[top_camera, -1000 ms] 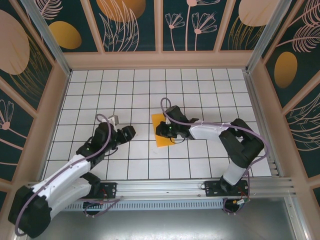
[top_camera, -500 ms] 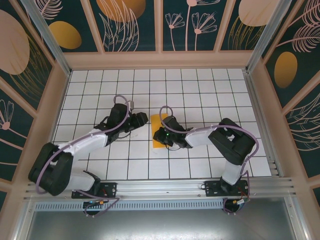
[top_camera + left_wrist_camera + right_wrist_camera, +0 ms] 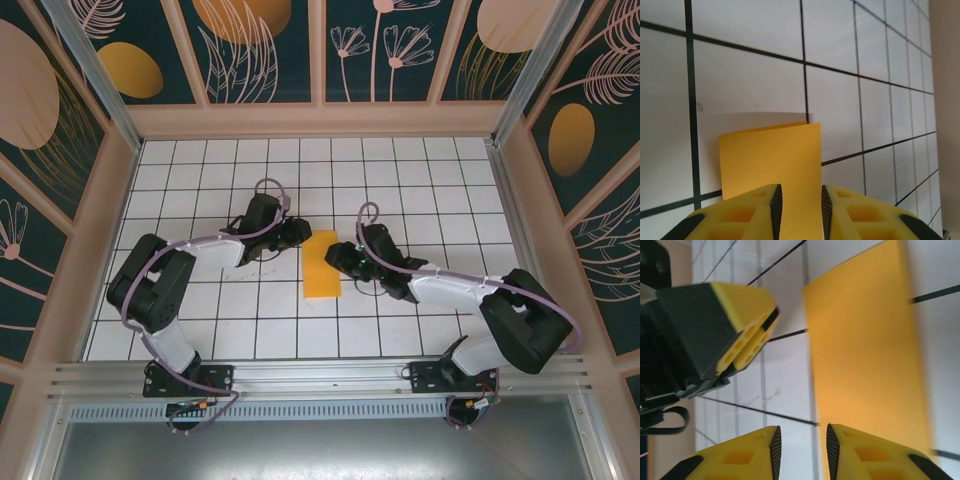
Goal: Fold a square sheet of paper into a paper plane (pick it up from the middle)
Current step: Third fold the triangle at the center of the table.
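Roughly mid-tabletop [image 3: 420, 170], the sheet of paper [image 3: 321, 265] lies flat. It is orange-yellow and folded to a narrow rectangle, its long sides running away from the arm bases.

The left gripper [image 3: 296, 232] sits low, just beside the sheet's far left corner. The right gripper [image 3: 344, 256] sits low, just beside the right edge, so the two flank the paper.

Left wrist view: the yellow fingers [image 3: 740, 220] stand a narrow gap apart. The paper shows through the gap beyond them, and nothing is pinched.

Right wrist view: that arm's fingers [image 3: 875, 455] are likewise slightly parted. One is over the sheet's near edge, the other over bare white tile, with nothing between them. The left gripper shows here off the sheet's edge, above a tile line.

The left gripper does not touch the paper; whether the right gripper touches it cannot be told.
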Available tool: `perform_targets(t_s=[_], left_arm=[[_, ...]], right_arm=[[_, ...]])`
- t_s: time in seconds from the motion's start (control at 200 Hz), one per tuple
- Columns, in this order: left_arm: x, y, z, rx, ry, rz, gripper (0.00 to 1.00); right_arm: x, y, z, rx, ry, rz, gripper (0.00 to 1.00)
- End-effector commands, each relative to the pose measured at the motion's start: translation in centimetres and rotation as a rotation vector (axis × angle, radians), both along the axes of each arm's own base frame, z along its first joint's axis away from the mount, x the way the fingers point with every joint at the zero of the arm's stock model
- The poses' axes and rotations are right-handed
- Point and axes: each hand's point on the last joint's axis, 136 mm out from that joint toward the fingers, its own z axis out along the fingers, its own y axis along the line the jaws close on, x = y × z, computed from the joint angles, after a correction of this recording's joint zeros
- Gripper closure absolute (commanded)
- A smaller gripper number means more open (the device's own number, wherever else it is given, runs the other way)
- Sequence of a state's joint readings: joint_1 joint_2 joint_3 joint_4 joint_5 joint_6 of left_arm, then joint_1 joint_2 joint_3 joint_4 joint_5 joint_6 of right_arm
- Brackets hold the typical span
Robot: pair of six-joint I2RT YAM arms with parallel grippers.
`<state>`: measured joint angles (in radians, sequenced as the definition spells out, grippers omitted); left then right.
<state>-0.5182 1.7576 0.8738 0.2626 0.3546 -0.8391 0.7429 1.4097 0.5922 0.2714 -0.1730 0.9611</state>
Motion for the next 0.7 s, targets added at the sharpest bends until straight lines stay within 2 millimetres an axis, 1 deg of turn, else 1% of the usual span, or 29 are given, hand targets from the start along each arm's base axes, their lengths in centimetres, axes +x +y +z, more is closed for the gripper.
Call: perform_targets(t_s=[0.0, 0.145, 0.17, 0.39, 0.47, 0.52, 0.58, 0.696], left_arm=[[1.3, -0.8, -0.2, -0.016, -0.017, -0.011, 0.7], [1.1, -0.8, -1.1, -0.017, -0.005, -0.011, 0.7], [1.1, -0.8, -1.3, -0.01, 0.001, -0.013, 0.7], [0.9, -0.2, -3.6, 0.05, 0.035, -0.009, 0.7], [0.8, -0.1, -4.2, 0.063, 0.046, -0.01, 0.7], [0.7, 0.0, -4.6, 0.07, 0.051, -0.011, 0.7], [0.6, 0.1, -4.9, 0.077, 0.056, -0.012, 0.7], [0.4, 0.2, -5.4, 0.087, 0.067, -0.015, 0.7]], right_arm=[[-1.6, -1.2, -2.4, -0.05, 0.05, 0.077, 0.66], [-1.2, -1.2, -2.5, -0.059, 0.055, 0.09, 0.64], [-1.2, -1.2, -2.6, -0.061, 0.06, 0.093, 0.63], [-0.6, -0.9, -3.8, -0.07, 0.094, 0.1, 0.61], [-0.5, -0.7, -3.9, -0.057, 0.097, 0.1, 0.61], [-0.3, -1.0, -4.0, -0.062, 0.101, 0.081, 0.6], [-0.1, -1.3, -4.2, -0.066, 0.107, 0.06, 0.57], [0.0, -1.5, -4.7, -0.045, 0.132, 0.059, 0.56]])
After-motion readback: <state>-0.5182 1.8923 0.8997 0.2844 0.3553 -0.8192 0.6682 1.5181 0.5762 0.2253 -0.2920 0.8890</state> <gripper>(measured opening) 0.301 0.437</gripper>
